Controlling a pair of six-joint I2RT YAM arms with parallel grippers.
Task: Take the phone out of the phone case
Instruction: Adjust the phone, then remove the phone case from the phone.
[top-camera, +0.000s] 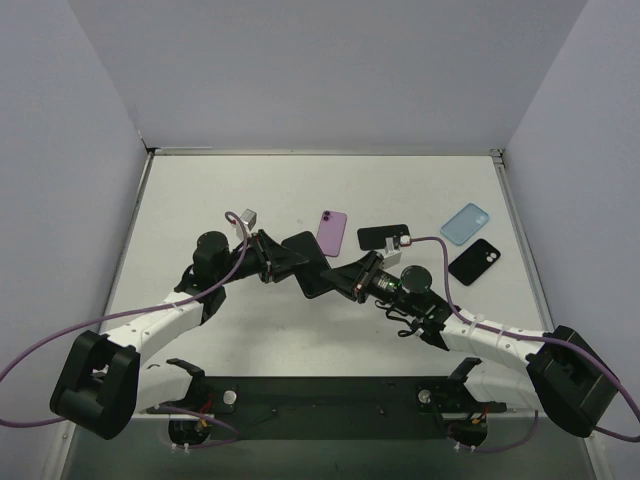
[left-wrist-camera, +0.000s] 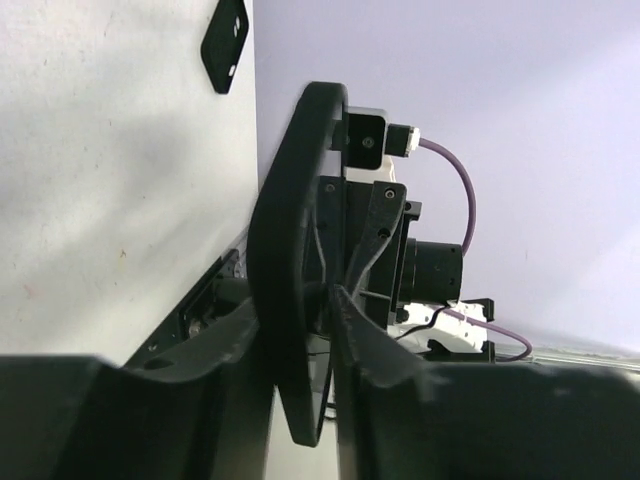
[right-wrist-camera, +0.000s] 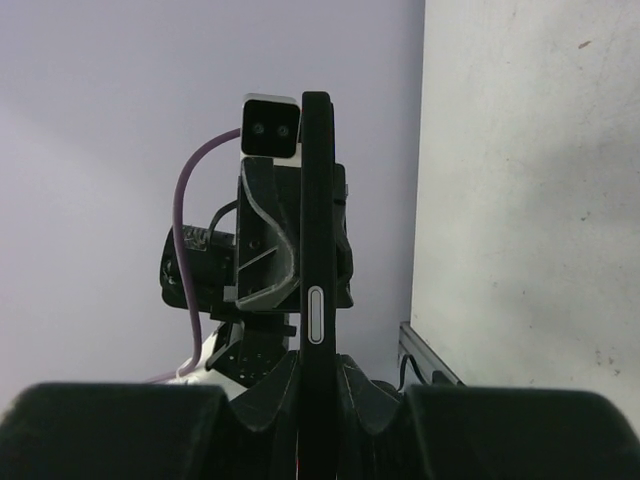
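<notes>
A black phone in a black case (top-camera: 310, 268) is held flat above the middle of the table, between my two grippers. My left gripper (top-camera: 290, 258) is shut on it from the left. In the left wrist view the case's thick curved rim (left-wrist-camera: 285, 220) runs up between my fingers (left-wrist-camera: 300, 300), bowed away from a thin dark slab at its lower end. My right gripper (top-camera: 342, 276) is shut on it from the right. In the right wrist view the phone's straight edge (right-wrist-camera: 317, 200) with its pale side button stands between my fingers (right-wrist-camera: 317, 365).
A purple phone (top-camera: 332, 232) and a black phone (top-camera: 383, 237) lie just behind the grippers. A light blue case (top-camera: 465, 223) and a black case (top-camera: 474, 262) lie at the right; the black one also shows in the left wrist view (left-wrist-camera: 225, 30). Walls enclose the table.
</notes>
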